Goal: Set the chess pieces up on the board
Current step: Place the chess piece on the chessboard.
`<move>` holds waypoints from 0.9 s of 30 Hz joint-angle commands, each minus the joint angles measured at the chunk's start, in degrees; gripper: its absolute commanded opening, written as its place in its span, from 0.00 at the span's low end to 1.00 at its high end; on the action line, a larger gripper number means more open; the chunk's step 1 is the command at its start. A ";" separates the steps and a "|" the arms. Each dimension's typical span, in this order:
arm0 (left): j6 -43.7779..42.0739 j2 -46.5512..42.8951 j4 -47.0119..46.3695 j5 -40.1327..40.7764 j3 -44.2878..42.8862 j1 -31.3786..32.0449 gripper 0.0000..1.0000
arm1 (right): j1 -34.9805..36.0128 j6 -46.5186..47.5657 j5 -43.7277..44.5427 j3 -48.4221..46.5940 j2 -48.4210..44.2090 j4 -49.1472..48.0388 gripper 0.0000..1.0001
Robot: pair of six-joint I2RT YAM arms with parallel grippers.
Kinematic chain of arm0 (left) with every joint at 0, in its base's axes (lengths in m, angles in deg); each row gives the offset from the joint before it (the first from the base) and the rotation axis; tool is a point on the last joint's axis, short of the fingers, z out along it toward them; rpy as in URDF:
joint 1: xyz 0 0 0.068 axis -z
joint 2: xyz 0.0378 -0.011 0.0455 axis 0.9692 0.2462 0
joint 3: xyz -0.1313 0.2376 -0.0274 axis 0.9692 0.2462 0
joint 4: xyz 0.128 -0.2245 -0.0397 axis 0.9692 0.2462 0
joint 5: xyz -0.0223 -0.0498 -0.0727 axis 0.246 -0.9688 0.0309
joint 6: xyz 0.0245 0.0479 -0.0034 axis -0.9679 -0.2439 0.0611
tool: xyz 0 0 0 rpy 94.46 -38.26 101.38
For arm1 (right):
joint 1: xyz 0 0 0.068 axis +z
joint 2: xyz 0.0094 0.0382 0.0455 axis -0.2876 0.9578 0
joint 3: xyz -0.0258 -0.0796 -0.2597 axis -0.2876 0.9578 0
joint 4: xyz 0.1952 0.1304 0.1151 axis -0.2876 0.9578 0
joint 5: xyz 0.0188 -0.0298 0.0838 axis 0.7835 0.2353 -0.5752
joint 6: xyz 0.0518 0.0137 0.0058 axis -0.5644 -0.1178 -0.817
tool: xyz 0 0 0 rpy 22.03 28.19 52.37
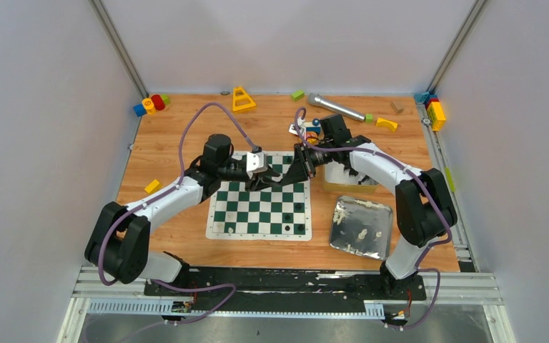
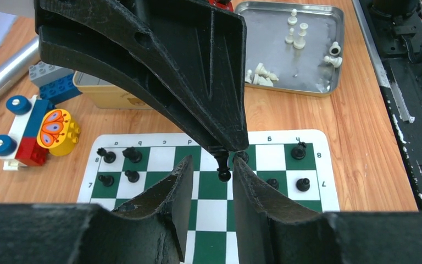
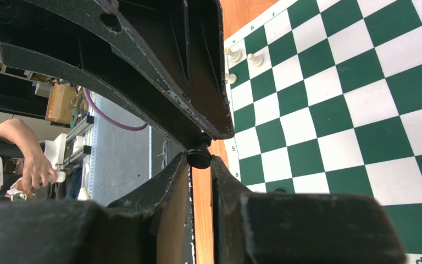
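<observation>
Over the far half of the green-and-white board my two grippers meet tip to tip. My right gripper is shut on the base of a black chess piece, which sticks out sideways from its tips. My left gripper is open, one finger on each side of that piece with gaps still showing. Several black pieces stand on rows 7 and 8 of the board. A few white pieces stand at the opposite end. More white pieces lie in the silver tin.
The tin lies right of the board. A cream box sits under the right arm. Toy blocks lie beside the board's far corner. A silver cylinder, a yellow triangle block and other blocks line the back edge.
</observation>
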 commanded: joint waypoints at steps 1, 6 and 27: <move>-1.43 -0.07 1.46 -1.87 -1.14 -0.22 0.40 | -0.24 0.39 -1.93 -0.21 -2.28 -1.33 0.04; -2.86 0.00 3.41 -1.85 -1.36 -0.19 0.40 | -0.22 0.32 -2.12 -0.29 -2.12 -1.34 0.04; -2.57 1.01 5.54 -1.52 -3.84 -0.19 0.30 | -0.31 0.63 -1.90 -0.03 -1.81 -1.24 0.04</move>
